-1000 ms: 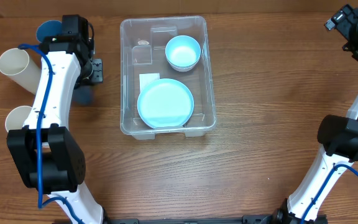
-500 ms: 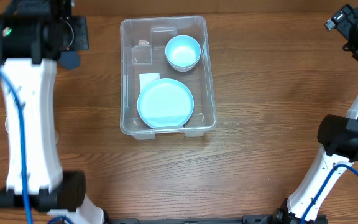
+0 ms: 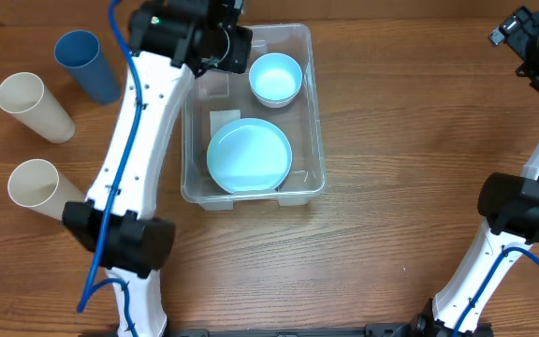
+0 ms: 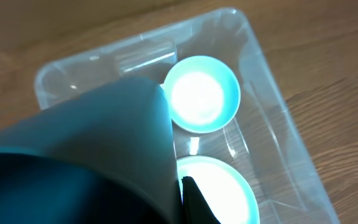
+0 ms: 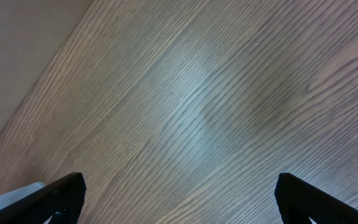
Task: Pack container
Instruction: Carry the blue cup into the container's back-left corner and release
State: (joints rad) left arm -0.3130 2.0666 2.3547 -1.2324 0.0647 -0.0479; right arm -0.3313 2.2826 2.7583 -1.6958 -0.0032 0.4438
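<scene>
The clear container (image 3: 317, 140) stands in the middle of the table. In it lie a light blue bowl (image 3: 275, 79) at the far right and a light blue plate (image 3: 249, 155) at the near end. My left gripper (image 3: 221, 45) hovers over the container's far left corner, shut on a blue cup (image 4: 104, 143). In the left wrist view that cup fills the lower left, above the bowl (image 4: 204, 93) and the plate (image 4: 225, 193); one dark finger (image 4: 194, 200) presses its wall. My right gripper (image 5: 185, 199) is open over bare wood at the far right (image 3: 530, 47).
On the table's left, a second blue cup (image 3: 87, 65) stands upright at the far end. Nearer to me are two cream cups (image 3: 36, 108) (image 3: 36, 184). A white label (image 3: 221, 122) sits on the container's base.
My left arm has swung from the left side of the table, rightward, to above the container's far left corner, carrying the blue cup. The right arm has not moved.
</scene>
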